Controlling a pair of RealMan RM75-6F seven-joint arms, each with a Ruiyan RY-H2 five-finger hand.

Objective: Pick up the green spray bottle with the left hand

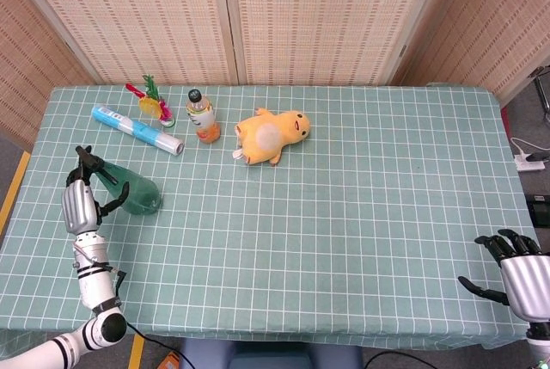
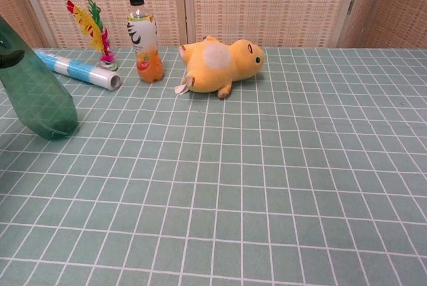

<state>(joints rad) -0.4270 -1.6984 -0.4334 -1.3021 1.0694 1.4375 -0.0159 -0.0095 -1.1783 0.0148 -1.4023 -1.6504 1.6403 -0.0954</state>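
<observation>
The green spray bottle (image 1: 139, 196) is translucent, with a black nozzle (image 1: 87, 161), and stands tilted at the table's left edge. My left hand (image 1: 79, 206) grips its upper part near the nozzle. In the chest view the green spray bottle (image 2: 37, 96) fills the far left, with one dark finger (image 2: 11, 59) across its shoulder. Its base sits at or just above the cloth; I cannot tell if it touches. My right hand (image 1: 514, 271) hangs off the table's near right corner, fingers spread and holding nothing.
Behind the green bottle lie a blue-and-white roll (image 1: 137, 129) and a feather toy (image 1: 148, 99). An orange drink bottle (image 1: 203, 117) stands beside a yellow plush animal (image 1: 271, 135). The checked green tablecloth (image 1: 344, 214) covers the whole table.
</observation>
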